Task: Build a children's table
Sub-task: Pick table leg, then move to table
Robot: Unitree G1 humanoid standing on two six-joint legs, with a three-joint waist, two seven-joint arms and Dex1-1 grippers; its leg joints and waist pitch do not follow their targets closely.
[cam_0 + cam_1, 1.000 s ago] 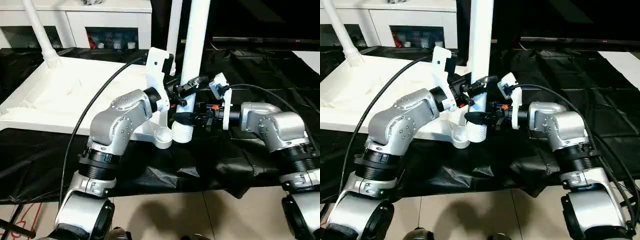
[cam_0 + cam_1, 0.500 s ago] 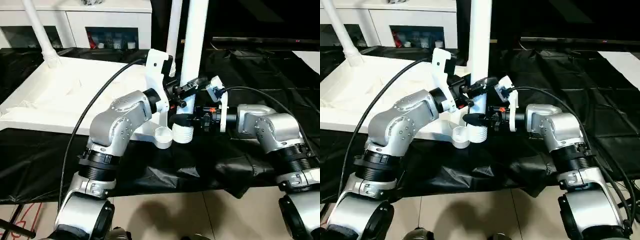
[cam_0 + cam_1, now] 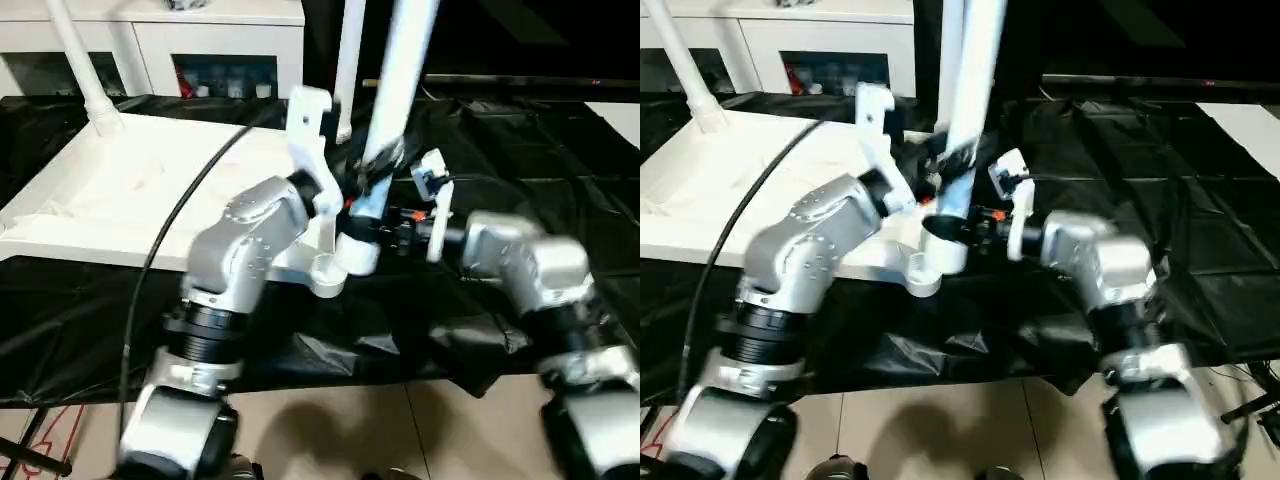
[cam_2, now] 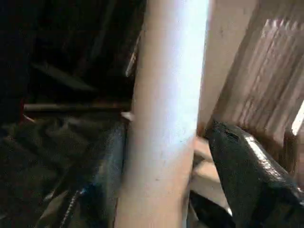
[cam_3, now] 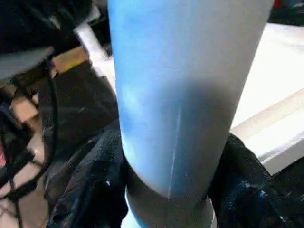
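Right now both silver forearms are meeting at the near right corner of the tabletop (image 3: 130, 190), which is lying with its ribbed underside up on a black sheet (image 3: 520, 160). Between them a white leg (image 3: 395, 110) is standing nearly upright, leaning a little to the right at its top, with its thick ribbed lower end (image 3: 357, 255) hovering just beside the round corner socket (image 3: 327, 275) rather than sitting inside it (the two are touching or almost so; I cannot tell which).

The right gripper (image 5: 166, 156) is clasping that leg low down: in its wrist view, dark fingers (image 5: 95, 175) are pressing against both sides of the tube, just above the ribbed end. The left gripper (image 4: 166, 161) is sitting higher on the same leg. Its wrist view is showing one finger (image 4: 107, 166) lying against the tube while the other finger (image 4: 242, 166) is standing clear of it with a gap between, so its jaws are parted and it is not clamping the leg.

At the far left corner a second leg (image 3: 80, 60) is already standing in its socket, slanting away to the left. Another leg (image 3: 350, 50) is rising behind the held one. Beyond the sheet a white cabinet (image 3: 150, 40) with glass doors is standing against the back.
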